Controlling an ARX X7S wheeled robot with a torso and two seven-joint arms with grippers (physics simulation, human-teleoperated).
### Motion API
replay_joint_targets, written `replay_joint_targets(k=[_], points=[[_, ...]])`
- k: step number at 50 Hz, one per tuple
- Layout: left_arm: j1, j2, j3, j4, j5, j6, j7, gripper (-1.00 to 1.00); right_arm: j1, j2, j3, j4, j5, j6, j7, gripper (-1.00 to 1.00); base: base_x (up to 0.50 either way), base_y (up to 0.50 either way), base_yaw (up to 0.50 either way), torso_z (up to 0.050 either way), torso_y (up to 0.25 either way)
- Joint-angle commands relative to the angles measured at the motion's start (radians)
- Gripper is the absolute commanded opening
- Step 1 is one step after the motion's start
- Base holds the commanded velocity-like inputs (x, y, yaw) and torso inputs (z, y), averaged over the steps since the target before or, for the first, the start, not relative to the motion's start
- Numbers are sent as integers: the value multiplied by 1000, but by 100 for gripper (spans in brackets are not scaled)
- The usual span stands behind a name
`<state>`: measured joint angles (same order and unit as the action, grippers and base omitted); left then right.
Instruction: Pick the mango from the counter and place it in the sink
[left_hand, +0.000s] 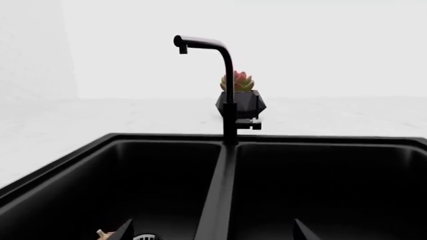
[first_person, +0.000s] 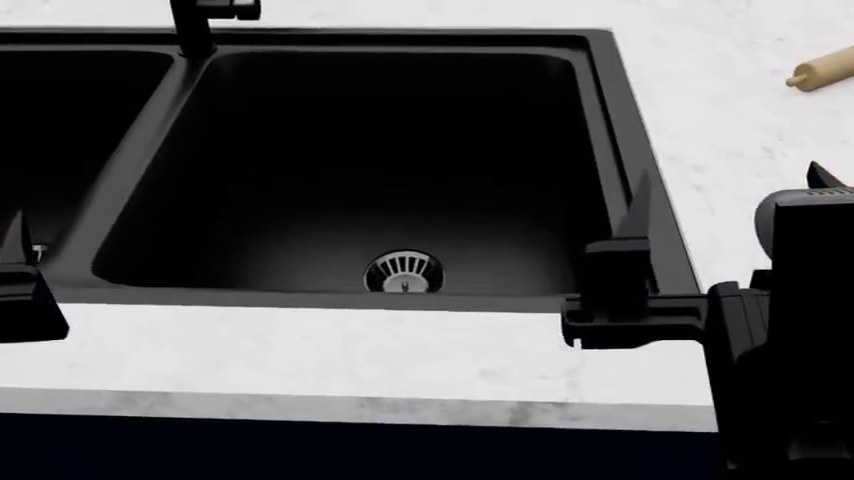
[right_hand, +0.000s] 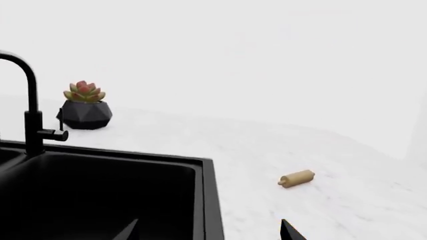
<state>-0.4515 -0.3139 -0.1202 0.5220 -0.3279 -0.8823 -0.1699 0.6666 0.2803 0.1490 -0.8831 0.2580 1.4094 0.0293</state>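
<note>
White marble counter (first_person: 334, 360) around the black sink (first_person: 601, 130), right claw (right_hand: 208, 231) and left claw (left_hand: 210, 232) both spread apart, empty.

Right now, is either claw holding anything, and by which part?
Nothing is held. The left claw and right claw both show spread fingertips with an empty gap between them. No mango is visible in any view.

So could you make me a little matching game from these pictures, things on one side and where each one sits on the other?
Things:
1. rolling pin
2. drain strainer
3. succulent in black pot
4. faucet

Places:
A. floor of the sink basin
B. back of the counter, behind the faucet
C. on the counter, right of the sink
D. rising at the divider between the two basins

Pairs: 1-C, 2-A, 3-B, 4-D
</note>
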Motion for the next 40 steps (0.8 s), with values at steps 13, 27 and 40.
replay_joint_targets(k=[13,27,40], points=[[24,7,-22,22,-32,-4,-1,100,-23,-18,26,-13,31,-10,-14,100,334,0,0,0,0],[31,5,-9,11,-29,21,0,100,-39,-23,34,0,41,-41,-16,100,336,0,0,0,1],[29,4,3,2,-29,29,-1,100,-57,-24,42,12,47,-57,-14,100,337,0,0,0,0]])
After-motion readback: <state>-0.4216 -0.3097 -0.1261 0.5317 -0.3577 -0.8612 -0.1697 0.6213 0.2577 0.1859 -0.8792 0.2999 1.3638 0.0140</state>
